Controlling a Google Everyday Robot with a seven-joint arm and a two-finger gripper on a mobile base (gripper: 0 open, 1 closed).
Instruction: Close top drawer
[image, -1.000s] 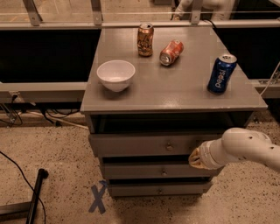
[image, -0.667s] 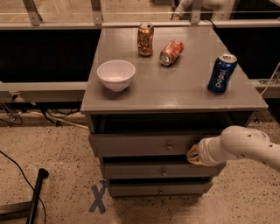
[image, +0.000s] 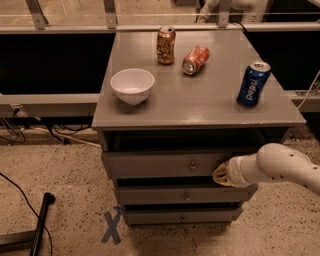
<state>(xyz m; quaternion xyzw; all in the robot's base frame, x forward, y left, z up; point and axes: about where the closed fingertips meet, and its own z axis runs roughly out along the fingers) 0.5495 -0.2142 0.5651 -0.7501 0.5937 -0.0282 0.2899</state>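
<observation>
Squarely on the job: the robot's hand (image: 222, 173) sits against the front panel of the top drawer (image: 155, 165), just right of the drawer's round knob (image: 192, 166). The white arm (image: 272, 167) reaches in from the drawer's right. The hand is closed. The drawer appears to stand slightly out from the desk (image: 200, 107), with a dark gap above it, so the placement suggests a flat push on the panel rather than a grasp. Above the drawer, a white bowl (image: 132, 85), an upright orange can (image: 166, 45), a tipped can (image: 195, 59) and a Pepsi can (image: 253, 83) sit out of the way on the desk.
</observation>
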